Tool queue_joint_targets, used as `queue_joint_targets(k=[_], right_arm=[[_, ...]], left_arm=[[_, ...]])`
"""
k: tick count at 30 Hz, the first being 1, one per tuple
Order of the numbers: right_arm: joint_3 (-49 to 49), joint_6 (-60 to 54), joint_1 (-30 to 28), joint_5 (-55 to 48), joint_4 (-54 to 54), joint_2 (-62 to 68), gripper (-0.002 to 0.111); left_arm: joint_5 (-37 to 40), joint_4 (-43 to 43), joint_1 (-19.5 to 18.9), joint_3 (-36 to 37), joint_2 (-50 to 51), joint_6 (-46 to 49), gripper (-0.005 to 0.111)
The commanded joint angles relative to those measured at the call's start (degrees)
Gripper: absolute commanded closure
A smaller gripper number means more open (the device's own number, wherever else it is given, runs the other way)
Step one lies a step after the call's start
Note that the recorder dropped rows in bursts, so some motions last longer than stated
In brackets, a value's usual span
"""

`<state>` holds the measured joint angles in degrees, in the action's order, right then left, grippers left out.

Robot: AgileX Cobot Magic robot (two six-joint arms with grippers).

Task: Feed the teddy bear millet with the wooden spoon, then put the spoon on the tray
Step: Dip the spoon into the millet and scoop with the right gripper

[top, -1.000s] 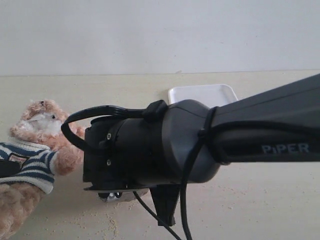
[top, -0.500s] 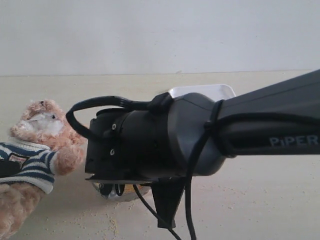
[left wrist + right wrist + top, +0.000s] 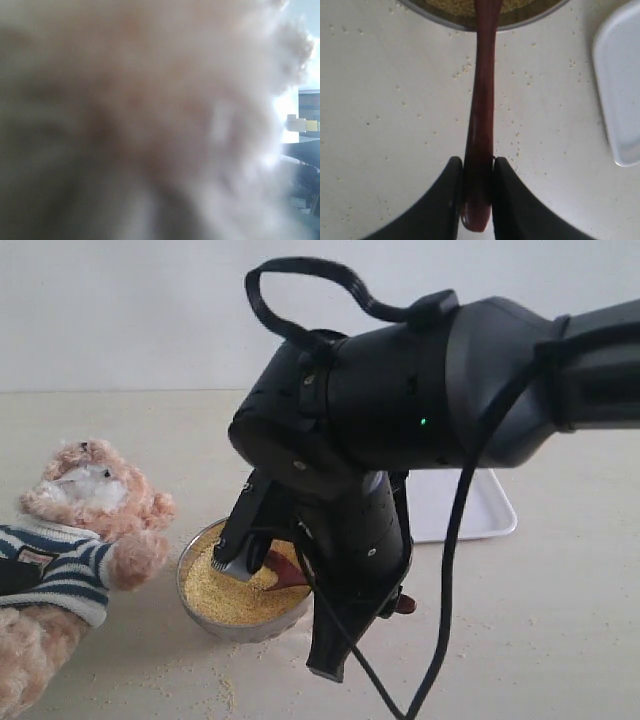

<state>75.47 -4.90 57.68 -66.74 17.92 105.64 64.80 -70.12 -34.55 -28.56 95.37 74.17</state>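
The teddy bear (image 3: 85,510) sits at the left in its striped shirt, facing a metal bowl (image 3: 232,632) full of millet (image 3: 222,602). The wooden spoon (image 3: 284,571) reaches into the bowl with its oval end on the grains. My right gripper (image 3: 477,167) is shut on the far end of the spoon's handle (image 3: 481,100), which runs over the bowl's rim (image 3: 530,19). The white tray (image 3: 470,510) lies behind the arm. In the left wrist view blurred bear fur (image 3: 150,100) fills the picture and hides the left gripper.
Loose grains are scattered on the tabletop (image 3: 190,685) in front of the bowl and under the handle (image 3: 520,125). The tray's corner (image 3: 620,85) lies beside the right gripper. The big black right arm (image 3: 420,400) blocks the scene's middle.
The right arm has lifted and tilted down, uncovering the bowl of millet with the spoon's end in it. The bear has not moved.
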Motion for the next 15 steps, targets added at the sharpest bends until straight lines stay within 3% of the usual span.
queue_joint_targets(k=[1, 15], right_arm=[[1.3, -1.4, -3.4, -0.9, -2.8, -1.7, 0.108], [1.3, -7.2, -5.3, -1.0, -10.2, -3.3, 0.108]], left_arm=[[1.1, -1.0, -0.2, -0.2, -0.1, 0.5, 0.102], [1.1, -1.0, -0.2, -0.2, -0.1, 0.5, 0.102]])
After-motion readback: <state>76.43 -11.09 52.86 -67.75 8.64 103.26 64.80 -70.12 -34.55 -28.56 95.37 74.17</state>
